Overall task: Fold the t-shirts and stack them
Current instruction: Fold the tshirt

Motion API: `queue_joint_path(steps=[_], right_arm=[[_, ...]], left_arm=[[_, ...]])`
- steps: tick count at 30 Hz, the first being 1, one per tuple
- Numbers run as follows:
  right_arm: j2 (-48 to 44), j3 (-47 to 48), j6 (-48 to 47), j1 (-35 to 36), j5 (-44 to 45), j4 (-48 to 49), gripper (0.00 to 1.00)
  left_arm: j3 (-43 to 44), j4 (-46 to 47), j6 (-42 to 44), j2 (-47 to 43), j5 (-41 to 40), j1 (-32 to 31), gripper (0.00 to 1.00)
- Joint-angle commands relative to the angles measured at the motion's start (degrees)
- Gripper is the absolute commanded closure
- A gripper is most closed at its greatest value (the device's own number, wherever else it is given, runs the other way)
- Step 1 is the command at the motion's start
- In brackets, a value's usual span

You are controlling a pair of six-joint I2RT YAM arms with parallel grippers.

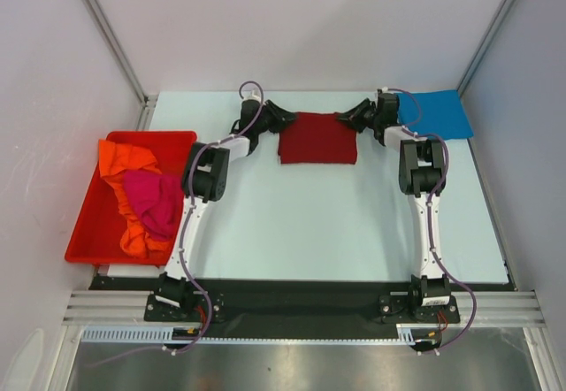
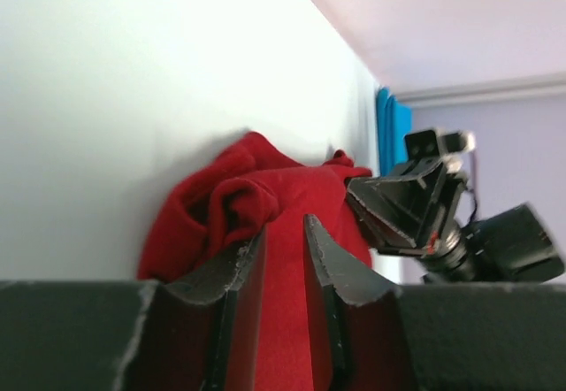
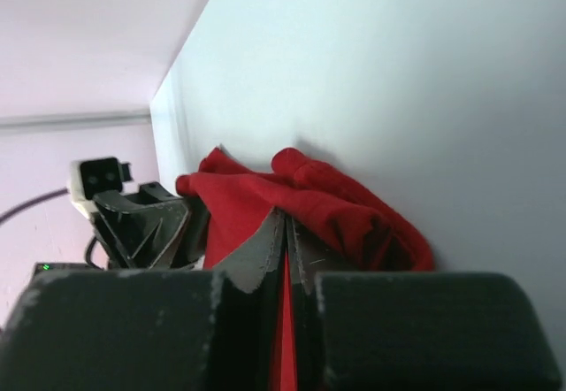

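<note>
Left pincer (image 2: 283,232) open at dark red t-shirt (image 1: 318,139), right pincer pinches it — opposite corners.

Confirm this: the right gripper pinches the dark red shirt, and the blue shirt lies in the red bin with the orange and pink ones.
One error: the blue shirt lies on the table, far right corner, not in the red bin, as the top view shows. The right gripper does pinch the dark red shirt; the orange shirt and pink shirt are in the bin.
</note>
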Motion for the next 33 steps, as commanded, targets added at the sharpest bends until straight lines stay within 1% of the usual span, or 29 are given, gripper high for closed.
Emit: queue_joint_path(steps=[1, 3, 5, 10, 11, 12, 13, 14, 15, 16, 17, 18, 19, 20, 21, 22, 23, 24, 25, 26, 27, 28, 29, 30, 31, 33], right_arm=[[1.21, 1.64, 0.22, -1.49, 8.92, -3.64, 0.94], [2.43, 3.39, 0.04, -1.92, 10.51, -5.49, 0.93], [3.84, 7.17, 0.39, -2.45, 11.47, -7.07, 0.92], [4.72, 8.32, 1.44, -3.24, 16.04, -6.91, 0.92], [5.42, 11.54, 1.01, -3.16, 15.7, -6.99, 0.92], [6.56, 13.93, 0.57, -3.16, 15.44, -9.78, 0.92], [8.49, 16.04, 0.22, -3.24, 14.39, -10.5, 0.92], [9.11, 17.8, -0.48, -3.24, 11.51, -10.42, 0.93], [9.21, 19.3, -1.19, -3.24, 10.61, -10.94, 0.93], [8.42, 19.4, -1.98, -3.24, 9.12, -11.21, 0.93], [7.72, 19.4, -3.64, -3.07, 8.58, -11.65, 0.92], [6.84, 19.14, -4.44, -3.15, 8.06, -13.04, 0.92], [5.88, 18.96, -5.23, -3.16, 6.14, -13.23, 0.92], [3.95, 19.22, -6.46, -3.16, 5.42, -14.8, 0.93], [2.28, 19.05, -9.43, -3.07, 5.07, -18.47, 0.92], [0.7, 18.53, -11.54, -3.07, 5.06, -20.16, 0.92], [-3.32, 17.74, -13.39, -2.98, 5.24, -23.83, 0.92], [-5.36, 16.86, -15.85, -2.98, 5.41, -25.17, 0.92], [-7.47, 13.63, -16.57, -2.89, 4.89, -26.06, 0.92], [-12.28, 11.77, -17.36, -2.89, 4.89, -27.02, 0.92], [-14.5, 9.93, -19.19, -2.72, 5.24, -27.55, 0.92], [-17.05, 5.47, -19.65, -2.19, 5.33, -27.65, 0.91], [-18.9, 3.42, -19.83, -2.1, 4.81, -27.12, 0.91], [-21.7, 1.23, -19.74, -1.93, 3.76, -26.86, 0.91], [-22.51, -0.27, -19.65, -1.58, 1.31, -26.86, 0.91], [-24.01, -3.44, -20.35, -0.09, -0.55, -27.73, 0.91]], left_arm=[[2.92, 1.76, -8.66, 3.33, -2.91, 1.75, 0.71], [3.71, 1.77, -9.74, 3.86, -3.97, 1.84, 0.7], [5.11, -0.68, -9.74, 4.47, -4.67, 1.92, 0.7], [4.07, -2.89, -9.13, 3.34, -5.47, 1.92, 0.71], [3.54, -2.63, -9.04, 3.24, -5.47, 1.92, 0.7], [4.06, -2.1, -8.86, 3.33, -5.12, 1.92, 0.69], [5.11, -2.45, -7.56, 3.42, -4.51, 1.92, 0.68], [6.6, -3.84, -6.33, 3.68, -3.46, 1.92, 0.67], [9.48, -7.42, -4.92, 3.42, -3.18, 1.92, 0.65], [10.47, -8.5, -2.04, 2.72, -2.75, 1.92, 0.62], [11.09, -9.65, -0.35, 1.93, -2.57, 1.84, 0.56], [11.96, -12.96, 1.49, -0.51, -2.57, 1.66, 0.52], [11.97, -14.3, 5.51, -1.93, -2.31, 1.49, 0.48], [11.97, -15.53, 7.55, -3.25, -1.78, 1.4, 0.44], [11.71, -19.03, 9.4, -6.13, -1.43, 1.31, 0.43], [10.93, -19.76, 12.03, -7.64, -0.73, 1.31, 0.43], [9.61, -20.29, 13.19, -9.4, 0.93, 1.22, 0.43], [6.12, -20.38, 14.07, -11.15, 1.56, 1.13, 0.43], [4.0, -20.29, 16.08, -15.0, 2.17, 1.13, 0.43], [1.71, -19.51, 16.88, -16.78, 2.88, 0.87, 0.43], [-2.57, -19.24, 17.58, -18.27, 4.19, 0.26, 0.43], [-4.79, -18.45, 17.77, -21.25, 5.24, -0.01, 0.44], [-8.99, -16.71, 17.85, -22.41, 5.95, -0.36, 0.44], [-11.12, -15.56, 17.68, -23.64, 6.57, -0.88, 0.45], [-13.06, -14.15, 16.03, -25.04, 7.97, -1.06, 0.45], [-18.23, -9.41, 12.17, -25.76, 9.38, -1.33, 0.49]])
